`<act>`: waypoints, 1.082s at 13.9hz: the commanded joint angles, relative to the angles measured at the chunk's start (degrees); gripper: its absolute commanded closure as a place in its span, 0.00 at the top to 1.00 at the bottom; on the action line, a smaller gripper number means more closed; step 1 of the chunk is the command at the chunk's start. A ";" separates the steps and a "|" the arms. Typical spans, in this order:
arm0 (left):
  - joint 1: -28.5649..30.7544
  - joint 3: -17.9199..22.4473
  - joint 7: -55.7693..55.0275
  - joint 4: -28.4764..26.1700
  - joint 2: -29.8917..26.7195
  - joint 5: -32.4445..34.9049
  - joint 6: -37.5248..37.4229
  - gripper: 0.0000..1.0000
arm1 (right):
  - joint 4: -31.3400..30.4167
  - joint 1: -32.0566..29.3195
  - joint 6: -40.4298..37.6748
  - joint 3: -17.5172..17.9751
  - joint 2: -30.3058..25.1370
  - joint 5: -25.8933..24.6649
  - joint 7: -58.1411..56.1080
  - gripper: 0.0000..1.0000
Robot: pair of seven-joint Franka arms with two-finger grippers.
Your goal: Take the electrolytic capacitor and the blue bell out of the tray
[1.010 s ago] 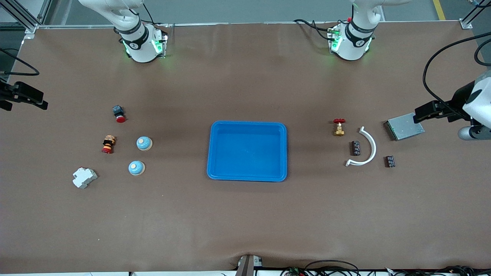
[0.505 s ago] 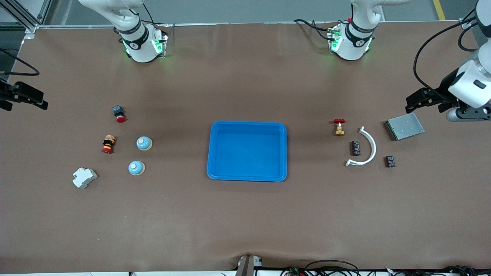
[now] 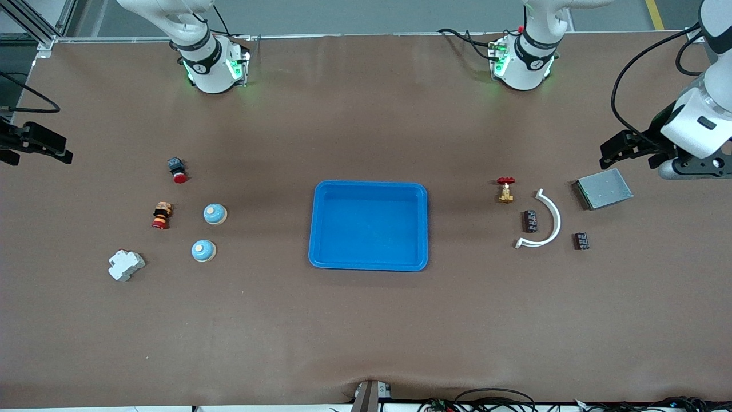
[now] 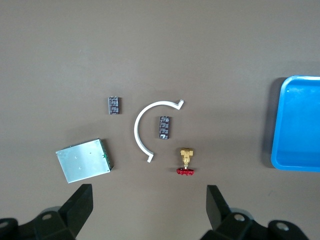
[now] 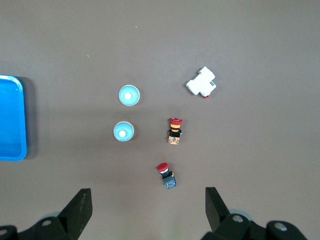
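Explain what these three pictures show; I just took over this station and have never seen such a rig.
Two white robot arms stand at a brown table. The wide picture looks down from across the table; the other two come from cameras on each wrist, looking down past that arm's own open jaws.

The left gripper is up over a grey metal plate. Beside it lie two dark blocks, a white curved strip and a small red-handled valve.

The right gripper hangs at the table's edge, at the right arm's end. There lie two blue bells, two red-capped push buttons and a white block.

A blue tray sits in the middle, with nothing in it. Neither gripper holds anything.
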 commanded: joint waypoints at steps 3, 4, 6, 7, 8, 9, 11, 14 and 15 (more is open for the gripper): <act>-1.19 1.23 0.58 2.05 1.13 -0.40 -0.46 1.00 | -0.62 2.33 -0.35 -2.25 -0.88 0.26 0.07 1.00; -0.75 1.15 0.58 2.22 1.05 -0.31 -0.55 1.00 | -0.62 2.25 -0.27 -2.26 -0.88 0.26 0.07 1.00; -0.48 1.23 0.84 2.57 1.05 -0.31 -0.55 1.00 | -0.62 2.16 -0.35 -2.26 -0.88 0.26 0.07 1.00; -0.31 1.23 0.84 2.75 1.05 -0.40 -0.55 1.00 | -0.62 2.16 -0.35 -2.26 -0.88 0.26 0.07 1.00; -0.22 1.23 0.84 3.71 1.13 -0.40 -0.55 1.00 | -0.62 2.16 -0.35 -2.26 -0.88 0.26 0.07 1.00; -0.04 1.23 0.93 4.33 1.13 -0.40 -0.55 1.00 | -0.62 2.16 -0.35 -2.26 -0.88 0.26 0.07 1.00; -0.22 1.15 0.41 5.30 1.31 -0.40 -0.55 1.00 | -0.62 2.07 -0.27 -2.26 -0.88 0.26 0.07 1.00; -0.66 1.06 -0.39 7.31 1.75 -0.49 -0.55 1.00 | -0.53 1.99 -0.18 -2.17 -0.88 0.26 0.07 1.00; -0.48 1.06 -0.47 8.02 2.44 -0.49 -0.55 1.00 | -0.44 1.98 -0.09 -2.17 -0.88 0.26 0.07 1.00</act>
